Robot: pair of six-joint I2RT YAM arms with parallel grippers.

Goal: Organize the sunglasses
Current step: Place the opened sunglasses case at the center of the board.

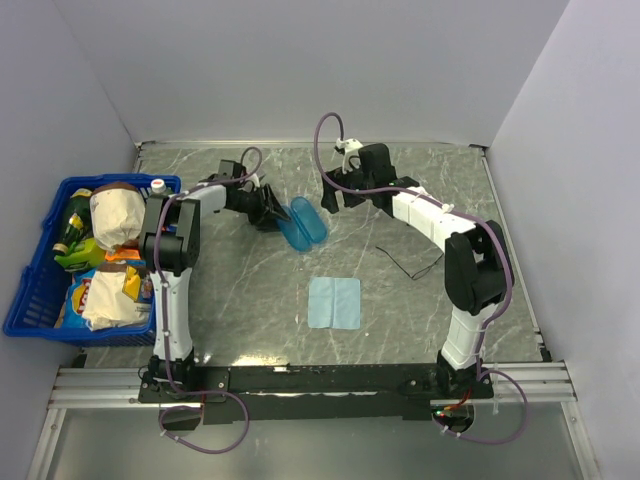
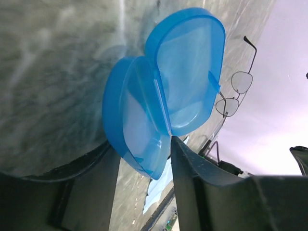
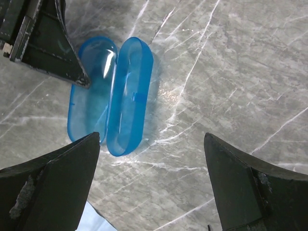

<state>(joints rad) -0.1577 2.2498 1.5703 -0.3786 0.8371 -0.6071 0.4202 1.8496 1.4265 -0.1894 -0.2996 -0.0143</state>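
step: blue case (image 2: 187, 72) lies open | left fingers (image 2: 192, 173) straddle it, grip unclear | right fingers (image 3: 57, 178) wide apart, empty | next: pinch thin sunglasses (image 2: 234, 95) frame

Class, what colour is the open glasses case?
Translucent blue; the case shows best in the right wrist view.

The case (image 2: 163, 96) is glossy, translucent blue plastic on a smooth, faintly shiny, marbled surface (image 3: 231, 72). Beyond the case, the sunglasses (image 2: 236, 94) show thin black wire. My left fingers (image 2: 197, 187) are matt black plastic.
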